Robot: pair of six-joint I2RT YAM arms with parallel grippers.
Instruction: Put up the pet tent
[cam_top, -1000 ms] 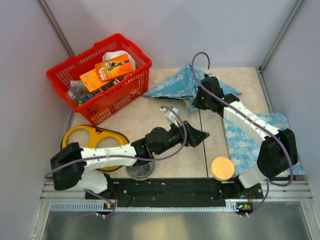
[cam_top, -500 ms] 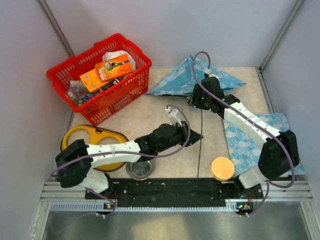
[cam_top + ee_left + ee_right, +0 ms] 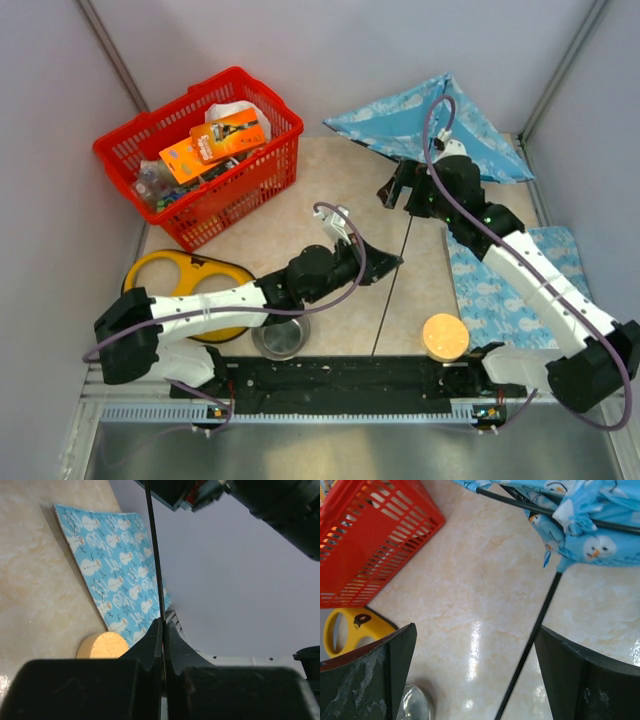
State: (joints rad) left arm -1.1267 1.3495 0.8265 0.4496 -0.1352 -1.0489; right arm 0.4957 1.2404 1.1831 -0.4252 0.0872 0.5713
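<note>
I see a red basket full of packets well left of the left hand. Behind that hand, toward the arm bases, lie a yellow two-holed plate and a steel cup. To its right, an orange disc sits just beside a blue printed mat on the beige surface.

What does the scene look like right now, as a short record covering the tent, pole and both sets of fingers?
pet tent: fabric not yet in shape, up off the table, far right
pole: thin, dark, runs from the tent toward the near edge
left fingers: shut on pole
right fingers: open, pole passing between them
mat: flat, right side
red basket: far left, filled
</note>
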